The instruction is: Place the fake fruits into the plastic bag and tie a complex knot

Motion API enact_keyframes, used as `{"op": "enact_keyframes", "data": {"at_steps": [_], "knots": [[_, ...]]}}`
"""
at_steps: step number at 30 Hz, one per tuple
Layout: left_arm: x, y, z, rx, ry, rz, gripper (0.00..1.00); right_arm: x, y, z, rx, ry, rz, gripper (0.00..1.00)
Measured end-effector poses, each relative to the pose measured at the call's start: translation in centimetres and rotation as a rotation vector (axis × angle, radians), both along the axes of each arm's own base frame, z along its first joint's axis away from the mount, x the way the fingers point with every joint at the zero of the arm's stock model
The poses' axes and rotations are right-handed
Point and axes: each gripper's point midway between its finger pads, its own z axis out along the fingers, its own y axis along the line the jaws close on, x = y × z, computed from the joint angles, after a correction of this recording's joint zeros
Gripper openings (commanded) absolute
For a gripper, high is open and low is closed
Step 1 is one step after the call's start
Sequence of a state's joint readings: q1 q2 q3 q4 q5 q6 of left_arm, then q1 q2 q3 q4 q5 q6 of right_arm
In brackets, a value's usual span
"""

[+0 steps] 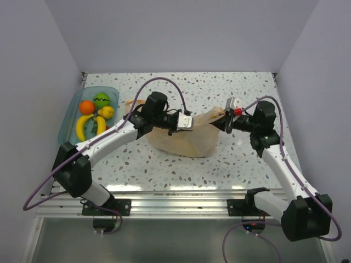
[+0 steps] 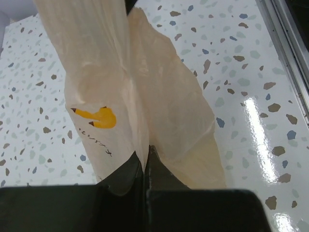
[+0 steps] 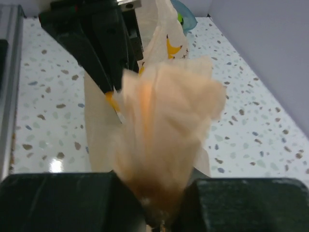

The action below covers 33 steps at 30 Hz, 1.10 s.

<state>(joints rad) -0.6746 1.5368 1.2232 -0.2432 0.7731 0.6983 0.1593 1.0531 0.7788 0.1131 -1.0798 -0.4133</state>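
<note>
The peach-orange plastic bag (image 1: 186, 138) lies in the middle of the table, stretched between both grippers. My left gripper (image 1: 186, 123) is shut near its middle; the left wrist view shows the film (image 2: 140, 96) pinched between the closed jaws. My right gripper (image 1: 229, 116) is shut on a bunched part of the bag (image 3: 166, 130) at its right end, lifted off the table. The fake fruits sit in the blue tray (image 1: 70, 118) at the left: an orange (image 1: 86, 107), a green ball (image 1: 101, 99), yellow bananas (image 1: 82, 126) and a small yellow piece (image 1: 106, 112). No knot shows.
The blue tray stands against the left wall. The left arm's dark wrist (image 3: 96, 38) fills the upper left of the right wrist view, close behind the bag. A metal rail (image 1: 175, 197) runs along the table's near edge.
</note>
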Motion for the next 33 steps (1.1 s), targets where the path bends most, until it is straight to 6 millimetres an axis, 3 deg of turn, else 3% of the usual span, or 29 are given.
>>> {"op": "enact_keyframes", "data": {"at_steps": [1,2,6,13,22,25,26,30,33], "knots": [[0.1,0.1,-0.4,0.003,-0.004,0.014,0.00,0.2,0.0,0.2,0.020,0.037,-0.019,0.01],[0.1,0.3,-1.0,0.008,-0.003,0.027,0.00,0.3,0.0,0.3,0.038,0.078,-0.032,0.00],[0.1,0.6,-2.4,0.018,-0.064,0.091,0.00,0.9,0.2,-0.8,0.099,0.304,-0.106,0.00],[-1.9,0.0,-4.6,0.024,-0.316,0.166,0.00,0.9,0.5,-2.8,0.189,0.687,-0.238,0.00],[0.5,-0.8,-7.9,0.116,-0.450,0.297,0.00,2.4,0.2,-5.9,0.294,1.046,-0.441,0.00],[0.8,-0.6,-8.5,0.130,-0.411,0.309,0.00,2.5,0.2,-6.6,0.306,1.117,-0.463,0.28],[0.8,-0.5,-8.8,0.133,-0.381,0.305,0.00,2.6,0.0,-6.6,0.309,1.114,-0.467,0.42],[1.2,0.2,-9.1,0.128,-0.234,0.303,0.00,2.7,-1.2,-5.7,0.295,1.012,-0.469,0.67],[1.8,0.3,-8.2,0.089,-0.145,0.313,0.00,2.5,-2.3,-5.0,0.265,0.913,-0.459,0.76]]}}
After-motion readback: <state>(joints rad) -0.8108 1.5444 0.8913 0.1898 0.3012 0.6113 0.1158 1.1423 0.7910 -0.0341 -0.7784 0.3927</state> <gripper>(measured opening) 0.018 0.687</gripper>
